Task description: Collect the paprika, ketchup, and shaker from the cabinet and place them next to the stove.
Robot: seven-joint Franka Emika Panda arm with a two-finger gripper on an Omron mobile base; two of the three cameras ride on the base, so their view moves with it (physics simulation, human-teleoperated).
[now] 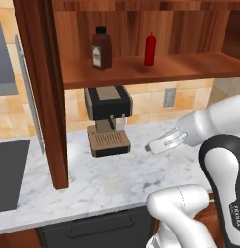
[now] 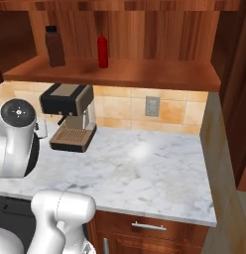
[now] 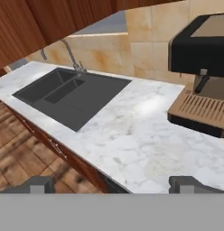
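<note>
Even, soft rendered light with a pale sheen on the marble counter (image 2: pixel 145 163); edges slightly blurry.

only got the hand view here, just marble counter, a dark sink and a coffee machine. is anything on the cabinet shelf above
Observer: Yes, a squarish dark brown bottle with a black cap stands on the reddish wooden shelf.
Operator: ketchup there too
Observer: The slim red squeeze bottle stands upright to the brown bottle's right, apart from it.
Operator: where's my gripper relative to them
Observer: The gripper hangs open over the marble counter, well below the shelf, right of the coffee machine.
</note>
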